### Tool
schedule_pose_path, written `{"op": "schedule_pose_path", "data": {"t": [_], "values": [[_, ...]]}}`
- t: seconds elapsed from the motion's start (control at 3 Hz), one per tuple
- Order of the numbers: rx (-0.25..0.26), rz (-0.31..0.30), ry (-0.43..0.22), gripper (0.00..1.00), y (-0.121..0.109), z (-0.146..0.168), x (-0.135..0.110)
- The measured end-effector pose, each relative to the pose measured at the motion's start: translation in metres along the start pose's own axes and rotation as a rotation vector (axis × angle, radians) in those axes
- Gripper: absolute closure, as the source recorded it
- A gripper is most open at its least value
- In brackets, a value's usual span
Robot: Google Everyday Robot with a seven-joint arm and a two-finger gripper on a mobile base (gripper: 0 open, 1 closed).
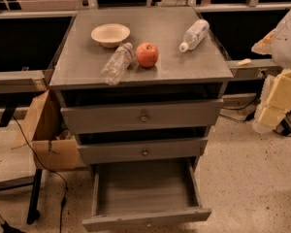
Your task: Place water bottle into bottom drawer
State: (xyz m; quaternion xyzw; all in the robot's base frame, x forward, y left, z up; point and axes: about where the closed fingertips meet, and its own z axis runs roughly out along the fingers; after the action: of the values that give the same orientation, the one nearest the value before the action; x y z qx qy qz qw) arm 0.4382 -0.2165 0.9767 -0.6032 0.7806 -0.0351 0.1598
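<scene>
The water bottle (118, 63), clear and crinkled with a small white cap, lies on its side on the grey cabinet top (184, 64), touching the left side of a red apple (147, 54). The bottom drawer (144, 188) is pulled out and its grey inside shows nothing in it; its low front panel is at the frame's lower edge. My gripper (270, 111) hangs at the right edge of the view, beside the cabinet and higher than its top, well away from the bottle. It holds nothing that I can see.
A cream bowl (110, 34) sits behind the bottle. A smoother bottle with a white-bluish label (194, 34) lies at the top's back right. The two upper drawers (143, 116) are slightly ajar. A cardboard box (48, 135) and cables are at the left on the floor.
</scene>
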Motion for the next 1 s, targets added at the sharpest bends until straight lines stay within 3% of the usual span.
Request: {"op": "schedule_pose_path", "data": {"t": [0.33, 0.67, 1.0], "values": [[0.004, 0.000, -0.003, 0.00, 0.000, -0.001, -0.001], [-0.014, 0.066, -0.022, 0.00, -0.009, 0.004, -0.011], [-0.031, 0.194, -0.084, 0.00, -0.022, 0.021, -0.045]]}}
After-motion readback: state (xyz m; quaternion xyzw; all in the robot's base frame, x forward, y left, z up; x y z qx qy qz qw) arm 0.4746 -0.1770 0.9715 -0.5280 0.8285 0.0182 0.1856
